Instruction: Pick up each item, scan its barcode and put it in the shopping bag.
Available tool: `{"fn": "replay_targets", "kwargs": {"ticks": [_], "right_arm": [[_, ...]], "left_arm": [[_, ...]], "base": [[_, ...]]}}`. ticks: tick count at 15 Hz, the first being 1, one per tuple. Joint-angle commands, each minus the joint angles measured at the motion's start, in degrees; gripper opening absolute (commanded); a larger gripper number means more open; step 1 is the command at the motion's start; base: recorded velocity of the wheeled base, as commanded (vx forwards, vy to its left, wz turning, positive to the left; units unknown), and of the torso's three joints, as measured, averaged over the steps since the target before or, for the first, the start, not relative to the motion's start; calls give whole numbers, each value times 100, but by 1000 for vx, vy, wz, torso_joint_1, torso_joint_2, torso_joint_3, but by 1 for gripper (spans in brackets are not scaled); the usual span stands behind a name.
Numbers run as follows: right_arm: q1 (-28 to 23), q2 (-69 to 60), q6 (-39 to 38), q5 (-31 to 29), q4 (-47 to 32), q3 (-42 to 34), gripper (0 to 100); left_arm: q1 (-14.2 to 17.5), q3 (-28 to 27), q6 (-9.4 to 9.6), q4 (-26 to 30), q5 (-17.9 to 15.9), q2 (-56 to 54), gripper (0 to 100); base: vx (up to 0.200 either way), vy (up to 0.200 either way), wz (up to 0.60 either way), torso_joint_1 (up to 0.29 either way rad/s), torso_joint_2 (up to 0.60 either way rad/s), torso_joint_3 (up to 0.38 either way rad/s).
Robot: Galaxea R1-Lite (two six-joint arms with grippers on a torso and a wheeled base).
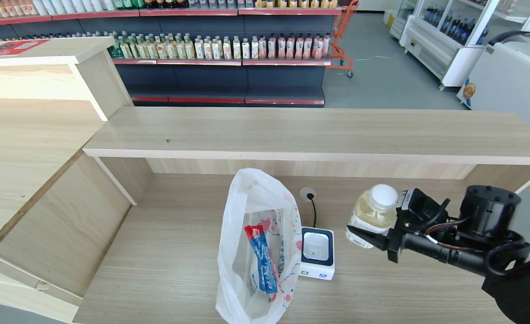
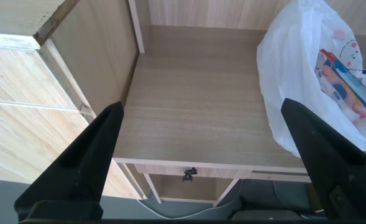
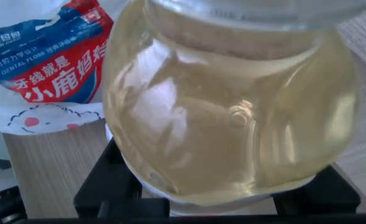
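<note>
Head view has the bottle (image 1: 375, 211) held off the surface (image 1: 165, 261) just right of the scanner (image 1: 317, 252), tilted with its cap up and toward the back. It is a squat clear bottle of pale yellow liquid with a wide white cap. A white label band runs round its lower part, and the print on the band is too small to make out. The right tool (image 1: 367, 229) is clamped on the bottle. One dark finger lies along the bottle's lower side and the other is hidden behind it. In the right wrist view the bottle's rounded shoulder shows glare, two dark fingers flank its base, and its cap is cut off at the frame edge.

The scanner is a small white box with a dark-framed window facing up. A black cable (image 1: 313, 209) runs from it to a port in the surface behind.

Left of the scanner and touching it stands the bag (image 1: 255, 243), thin white plastic with small pink cartoon prints and its mouth open. Inside it a packet (image 1: 261, 258) leans, blue with a red top and white lettering. Its lower end is blurred by folds of plastic.

The left tool (image 2: 201, 168) hangs with its fingers wide apart over the surface's near edge, left of the bag and holding nothing.

Beyond the surface, a shelf (image 1: 219, 47) carries rows of drinks.
</note>
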State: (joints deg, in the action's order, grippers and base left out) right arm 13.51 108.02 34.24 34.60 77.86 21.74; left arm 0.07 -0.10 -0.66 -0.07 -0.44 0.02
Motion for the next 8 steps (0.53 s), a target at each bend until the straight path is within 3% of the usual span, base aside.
{"fn": "replay_targets", "kwargs": {"ticks": [1, 5, 8], "right_arm": [[-41, 536, 311, 188, 194, -3, 0], [-59, 1142, 1295, 777, 546, 182, 0], [-147, 1582, 1436, 865, 906, 331, 0]], "left_arm": [[1, 1, -4, -1, 0, -2, 100], [1, 1, -4, -1, 0, -2, 100], [1, 1, -4, -1, 0, -2, 100]], "base": [[0, 0, 0, 0, 0, 0], [0, 0, 0, 0, 0, 0], [0, 0, 0, 0, 0, 0]]}}
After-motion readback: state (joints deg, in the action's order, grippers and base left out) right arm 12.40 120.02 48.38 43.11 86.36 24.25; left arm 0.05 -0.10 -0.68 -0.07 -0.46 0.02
